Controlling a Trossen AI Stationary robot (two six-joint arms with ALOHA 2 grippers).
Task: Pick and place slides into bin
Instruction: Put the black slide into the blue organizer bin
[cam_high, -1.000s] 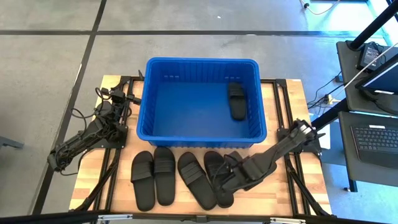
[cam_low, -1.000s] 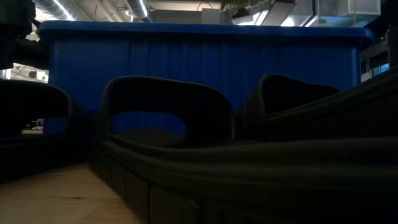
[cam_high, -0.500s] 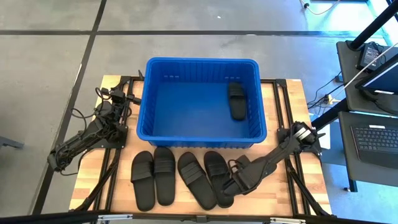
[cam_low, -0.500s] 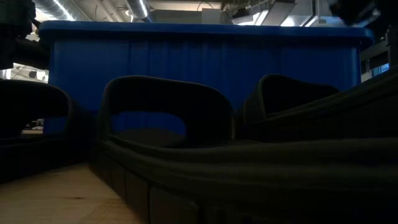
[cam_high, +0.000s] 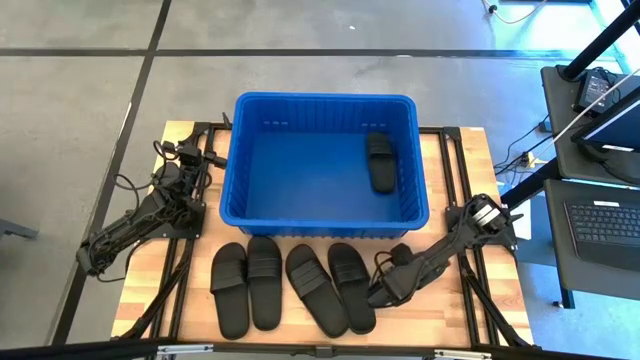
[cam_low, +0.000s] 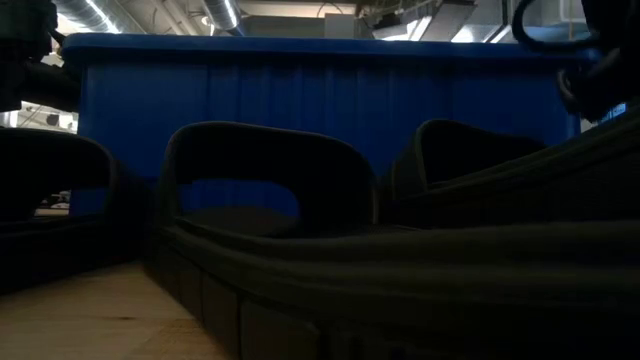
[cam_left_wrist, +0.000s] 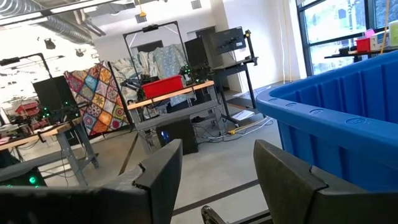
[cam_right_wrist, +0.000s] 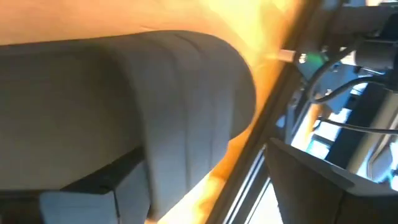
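- high view: the right gripper (cam_high: 384, 291) had drawn back off the rightmost matte black slide sandal (cam_high: 351, 286), which lay flat just beside its fingers with nothing lifted; one more slide (cam_high: 380, 162) lay in the large bright blue ribbed plastic bin (cam_high: 322, 101). the pick looked not yet made.
- low view: the slides' straps (cam_low: 268, 160) stood before the bin wall.
- left wrist view: the left gripper (cam_left_wrist: 214, 171) waited with fingers spread and empty beside the bin.
- right wrist view: the slide's strap (cam_right_wrist: 124, 99) filled the middle of the frame; i couldn't tell the finger gap.

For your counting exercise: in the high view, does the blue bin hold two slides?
No, the blue bin holds one black slide; four more lie on the table in front.
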